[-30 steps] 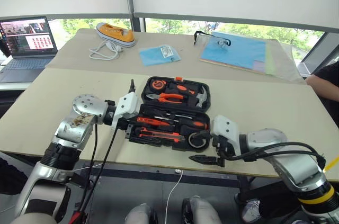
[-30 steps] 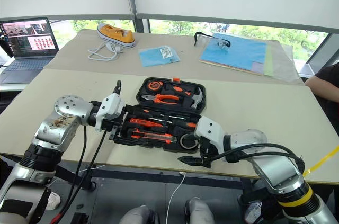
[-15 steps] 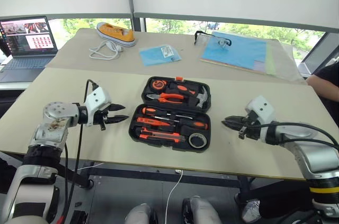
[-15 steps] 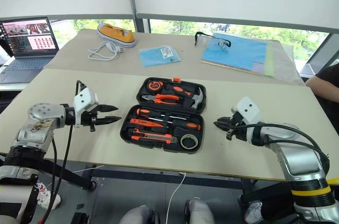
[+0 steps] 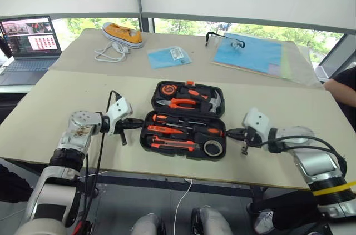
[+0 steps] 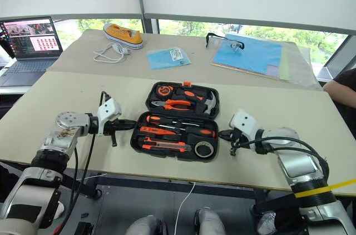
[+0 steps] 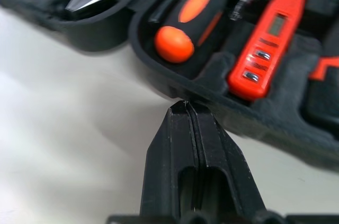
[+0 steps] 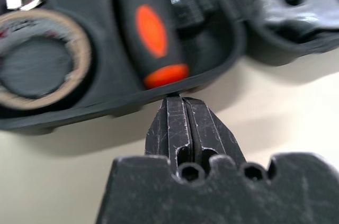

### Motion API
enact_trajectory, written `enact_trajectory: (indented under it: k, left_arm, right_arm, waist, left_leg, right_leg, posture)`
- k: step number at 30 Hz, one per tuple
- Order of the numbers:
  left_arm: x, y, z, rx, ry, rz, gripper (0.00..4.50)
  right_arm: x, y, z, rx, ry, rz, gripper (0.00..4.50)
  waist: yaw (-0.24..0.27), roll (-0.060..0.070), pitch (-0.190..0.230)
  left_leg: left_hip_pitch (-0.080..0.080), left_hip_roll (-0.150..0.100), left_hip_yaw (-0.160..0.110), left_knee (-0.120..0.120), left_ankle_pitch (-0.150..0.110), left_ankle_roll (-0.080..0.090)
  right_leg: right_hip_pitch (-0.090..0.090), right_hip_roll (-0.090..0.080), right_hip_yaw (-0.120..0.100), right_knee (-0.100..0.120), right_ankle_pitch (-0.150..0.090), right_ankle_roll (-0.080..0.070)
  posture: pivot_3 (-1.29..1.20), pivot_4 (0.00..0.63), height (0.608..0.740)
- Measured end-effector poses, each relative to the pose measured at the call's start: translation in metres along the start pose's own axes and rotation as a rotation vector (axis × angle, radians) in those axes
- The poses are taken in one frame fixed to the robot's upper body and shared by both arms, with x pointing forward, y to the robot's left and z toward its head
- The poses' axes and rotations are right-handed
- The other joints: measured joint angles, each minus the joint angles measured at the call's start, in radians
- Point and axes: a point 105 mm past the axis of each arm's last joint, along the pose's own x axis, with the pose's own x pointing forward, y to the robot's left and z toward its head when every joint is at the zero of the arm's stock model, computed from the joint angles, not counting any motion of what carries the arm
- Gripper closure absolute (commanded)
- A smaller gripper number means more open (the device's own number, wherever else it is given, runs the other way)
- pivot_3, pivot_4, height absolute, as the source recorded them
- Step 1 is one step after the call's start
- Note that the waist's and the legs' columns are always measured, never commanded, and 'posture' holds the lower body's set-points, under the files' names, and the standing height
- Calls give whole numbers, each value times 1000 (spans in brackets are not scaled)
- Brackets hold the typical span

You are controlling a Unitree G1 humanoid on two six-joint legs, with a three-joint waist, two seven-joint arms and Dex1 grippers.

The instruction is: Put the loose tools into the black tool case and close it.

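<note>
Tools lying seated in the open tool case (image 5: 186, 121) near the table's (image 5: 50, 101) front edge, we are pressing our closed, empty left claw (image 5: 135, 123) and right claw (image 5: 231, 133) against its side rims; closing remains.

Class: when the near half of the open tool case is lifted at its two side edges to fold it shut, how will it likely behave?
The black tool case looks like moulded plastic, so probably stiff, not floppy. Filled with screwdrivers and a tape roll, it is likely heavy for its size. Tools could slip from their recesses if it is tilted quickly.
</note>
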Motion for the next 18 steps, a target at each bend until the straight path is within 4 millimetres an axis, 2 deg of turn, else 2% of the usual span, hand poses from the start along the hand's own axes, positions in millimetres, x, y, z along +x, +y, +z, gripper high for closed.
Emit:
enact_trajectory:
  k: [6,15,17,18]
  left_arm:
    - [-8,-34,-8,39,48,-125,4426]
    - [-12,-41,-9,62,60,-132,4426]
    - [-14,-39,-12,49,64,-119,3934]
    - [-18,-35,-15,26,60,-97,3813]
  right_arm:
    - [-12,22,-3,-12,7,37,4500]
    - [-18,39,-11,1,21,39,4500]
    - [-21,42,-18,19,48,46,3919]
    - [-26,40,-23,42,75,39,3783]
  waist:
    - [0,0,0]
    - [3,0,0]
    - [3,0,0]
    - [3,0,0]
  left_leg:
    - [1,0,-1,-1,0,0]
    - [2,1,-1,-1,0,0]
    - [2,0,-1,-1,0,0]
    - [2,1,-1,-1,0,0]
  right_leg:
    - [0,-2,1,1,-1,0]
    - [0,-3,2,1,-2,0]
    - [0,-3,2,2,-2,0]
    - [0,-3,2,2,-2,0]
  posture:
    - [0,150,718]
    - [0,150,718]
    - [0,150,718]
    - [0,150,718]
